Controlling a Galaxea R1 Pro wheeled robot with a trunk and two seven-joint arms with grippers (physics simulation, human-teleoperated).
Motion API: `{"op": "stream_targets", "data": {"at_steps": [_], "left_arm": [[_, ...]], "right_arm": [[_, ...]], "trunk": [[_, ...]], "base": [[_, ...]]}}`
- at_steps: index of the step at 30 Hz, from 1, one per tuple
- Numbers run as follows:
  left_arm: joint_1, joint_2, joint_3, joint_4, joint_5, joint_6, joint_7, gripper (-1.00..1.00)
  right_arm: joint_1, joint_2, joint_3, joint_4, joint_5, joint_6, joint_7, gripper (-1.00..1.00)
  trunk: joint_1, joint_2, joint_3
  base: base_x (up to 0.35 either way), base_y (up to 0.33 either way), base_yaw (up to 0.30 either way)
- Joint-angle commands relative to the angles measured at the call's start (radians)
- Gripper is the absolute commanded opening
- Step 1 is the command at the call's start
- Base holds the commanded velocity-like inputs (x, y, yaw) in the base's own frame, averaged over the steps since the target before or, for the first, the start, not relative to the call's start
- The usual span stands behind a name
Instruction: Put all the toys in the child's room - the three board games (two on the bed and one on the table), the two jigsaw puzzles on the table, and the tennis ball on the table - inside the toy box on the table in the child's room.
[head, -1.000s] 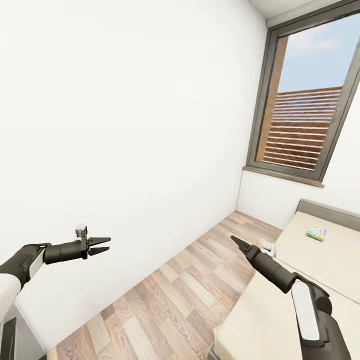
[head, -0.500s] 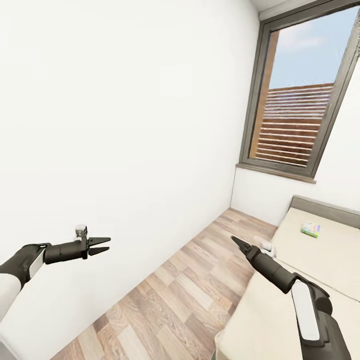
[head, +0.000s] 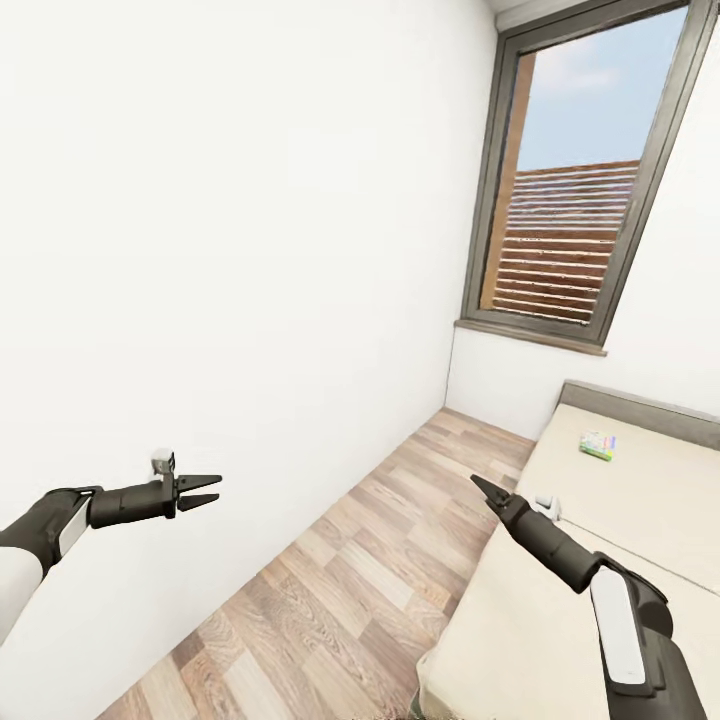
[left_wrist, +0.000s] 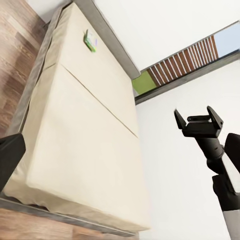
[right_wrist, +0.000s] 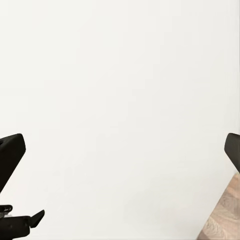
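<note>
You see only one board game (head: 597, 446), a small pale box too far to read, lying on the bed (head: 640, 500) near its grey headboard. Both arms hang free, the left over the wood-plank floor (head: 380, 560), the right over the bed: your left gripper (head: 205, 490) is spread, your right gripper (head: 481, 486) is spread too, both empty.

Bright, even simulator daylight, sharply rendered

The white wall (head: 250, 250) was flatly lit, nearly washed out; the window (head: 570, 190) showed blue sky. Shadows were faint, and vertical lines leaned strongly toward the head view's edges.
</note>
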Motion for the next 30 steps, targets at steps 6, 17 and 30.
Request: {"op": "stream_targets", "data": {"at_steps": [6,17,30], "left_arm": [[0.0,0.0,-0.001,0.0,0.0,0.01,-0.003,1.0],[0.0,0.0,-0.001,0.0,0.0,0.008,-0.004,1.0],[0.0,0.0,-0.001,0.0,0.0,0.006,-0.004,1.0]], "right_arm": [[-0.001,0.001,-0.005,0.004,0.001,0.006,0.003,1.0],[-0.001,0.0,-0.013,0.008,0.001,0.006,0.003,1.0],[-0.001,0.0,-0.018,0.009,0.001,0.006,0.003,1.0]], "trunk": [[0.001,-0.002,-0.01],[0.001,-0.002,-0.024],[0.001,-0.002,-0.038]], "base": [[0.0,0.0,-0.133],[0.0,0.0,-0.134],[0.074,0.023,-0.178]]}}
